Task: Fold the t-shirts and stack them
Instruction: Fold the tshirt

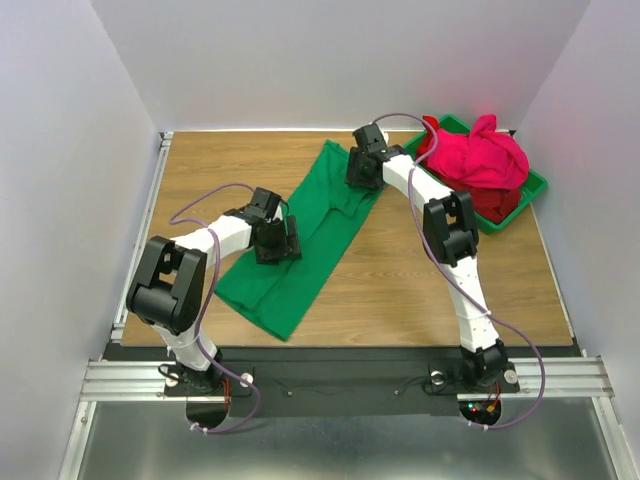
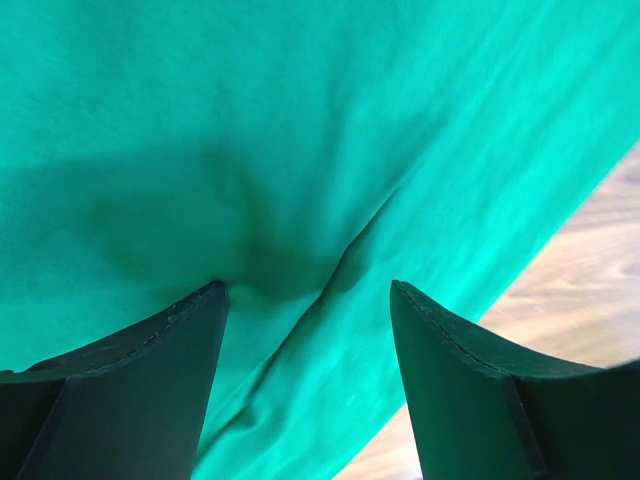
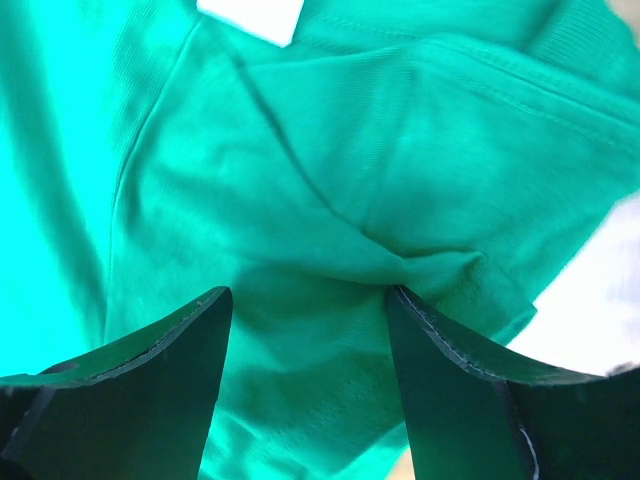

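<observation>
The green t-shirt (image 1: 312,232) lies on the wooden table as a long strip running from the far middle down to the near left. My left gripper (image 1: 283,240) hovers over its middle, jaws open, with green cloth (image 2: 300,150) and a crease below them. My right gripper (image 1: 362,168) is over the shirt's far end near the white neck label (image 3: 250,18), also open, its fingertips (image 3: 215,300) close to bunched fabric (image 3: 330,200). A bright pink t-shirt (image 1: 480,155) is heaped over a darker red t-shirt (image 1: 497,203) at the far right.
The pink and red shirts sit in a green plastic bin (image 1: 537,185) in the far right corner. White walls close in the table (image 1: 400,270) on three sides. The arm bases are mounted on the black strip along the near edge.
</observation>
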Controlling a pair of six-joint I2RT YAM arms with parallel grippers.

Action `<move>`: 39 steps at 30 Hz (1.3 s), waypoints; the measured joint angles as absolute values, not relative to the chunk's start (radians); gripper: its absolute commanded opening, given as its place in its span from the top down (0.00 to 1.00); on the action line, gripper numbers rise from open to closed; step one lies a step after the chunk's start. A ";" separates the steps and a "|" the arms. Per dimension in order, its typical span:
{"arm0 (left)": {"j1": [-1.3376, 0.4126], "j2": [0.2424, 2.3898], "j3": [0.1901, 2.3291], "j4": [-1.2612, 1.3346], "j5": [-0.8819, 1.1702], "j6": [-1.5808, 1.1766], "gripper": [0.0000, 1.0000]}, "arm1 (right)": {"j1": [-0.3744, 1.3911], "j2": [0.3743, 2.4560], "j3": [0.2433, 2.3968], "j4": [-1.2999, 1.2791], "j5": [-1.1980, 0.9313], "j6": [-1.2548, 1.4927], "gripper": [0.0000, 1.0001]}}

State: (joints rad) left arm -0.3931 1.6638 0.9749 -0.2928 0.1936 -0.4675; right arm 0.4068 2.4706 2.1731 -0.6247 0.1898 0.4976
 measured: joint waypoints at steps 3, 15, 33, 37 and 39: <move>-0.433 1.661 0.966 -0.280 0.224 -0.540 0.22 | 0.391 2.516 2.245 -0.619 0.185 0.493 0.30; -0.724 1.740 1.016 -0.175 0.274 -0.836 0.22 | 0.320 2.662 2.483 -0.602 0.061 0.436 0.28; -0.830 1.665 1.361 -0.379 -0.109 -0.875 0.19 | 0.281 2.548 2.367 -0.560 -0.113 0.258 0.08; -0.830 1.407 1.267 -0.392 -0.186 -0.873 0.21 | 0.281 2.295 2.133 -0.561 -0.112 0.261 0.09; -0.831 1.312 1.197 -0.396 -0.199 -0.873 0.21 | 0.281 2.101 1.987 -0.558 -0.111 0.268 0.12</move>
State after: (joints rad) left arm -0.8314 1.3121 1.1973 -0.3958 -0.1989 -0.8726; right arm 0.2810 2.1010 1.9873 -0.5575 -0.1112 0.2684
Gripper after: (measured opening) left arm 0.796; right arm 0.914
